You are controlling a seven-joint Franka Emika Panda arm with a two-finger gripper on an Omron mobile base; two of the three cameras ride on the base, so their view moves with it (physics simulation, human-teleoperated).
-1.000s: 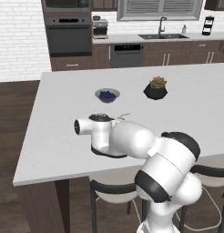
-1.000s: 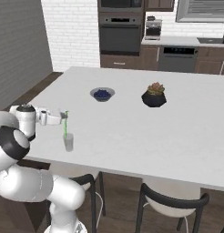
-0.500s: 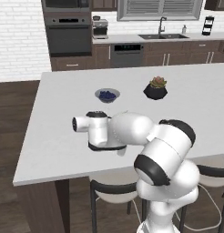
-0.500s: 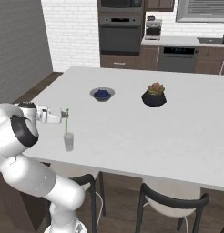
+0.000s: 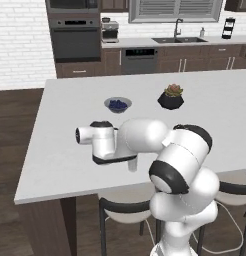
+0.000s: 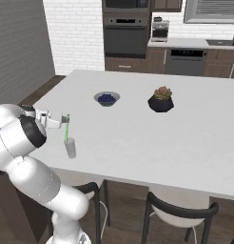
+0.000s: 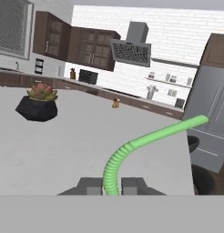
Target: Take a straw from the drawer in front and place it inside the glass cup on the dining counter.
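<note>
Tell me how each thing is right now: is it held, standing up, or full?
Thin green bendy straw: gripped, upright, lower end in the cup.
Small clear glass cup: standing on the white dining counter.
Gripper: shut on the straw.
Shallow grey bowl: upright, holding blue berries.
Black plant pot: upright.

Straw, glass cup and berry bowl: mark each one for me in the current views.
straw [image 6: 67, 128], right base view, mid-shaft above the cup.
glass cup [image 6: 70, 148], right base view, middle of its clear wall.
berry bowl [image 6: 107, 98], right base view, on the blue berries inside.
</note>
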